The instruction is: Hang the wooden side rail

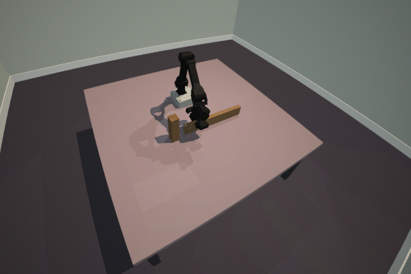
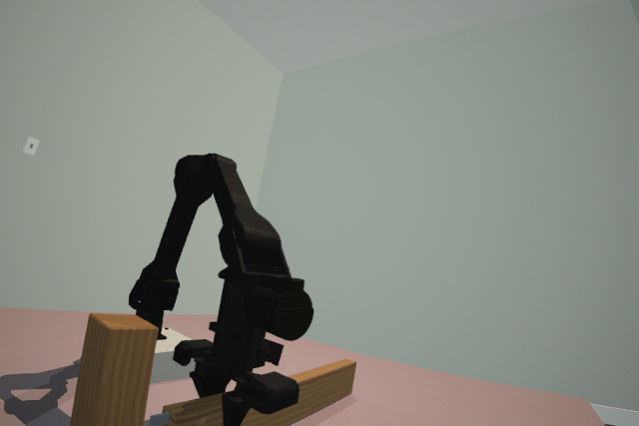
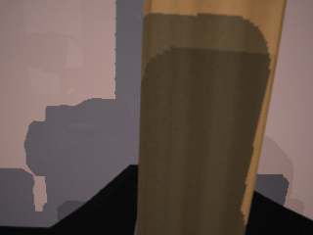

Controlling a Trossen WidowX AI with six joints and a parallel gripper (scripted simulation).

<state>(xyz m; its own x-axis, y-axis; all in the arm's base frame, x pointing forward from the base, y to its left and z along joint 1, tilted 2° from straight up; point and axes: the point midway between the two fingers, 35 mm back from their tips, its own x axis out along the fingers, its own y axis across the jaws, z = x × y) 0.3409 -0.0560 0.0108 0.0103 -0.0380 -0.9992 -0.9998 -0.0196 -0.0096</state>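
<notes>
The wooden side rail [image 1: 223,113] [image 2: 329,381] [image 3: 205,122] stands on its narrow edge, its far end low at the table. Its near end looks slightly raised, with shadow below it. The headboard post [image 1: 173,129] [image 2: 116,374] stands upright just left of that end, with a narrow gap between them in the top view. My gripper [image 1: 198,124] [image 2: 222,401] [image 3: 169,174] is shut on the rail near its post end, one finger on each side. A small grey-blue piece at the rail's end in the exterior view may be a hook. The slot and pins are hidden.
The arm's pale base [image 1: 182,101] [image 2: 173,367] sits on the pink table [image 1: 252,165] behind the post. The arm arches over from it to the rail. Dark arm shadows fall around the post.
</notes>
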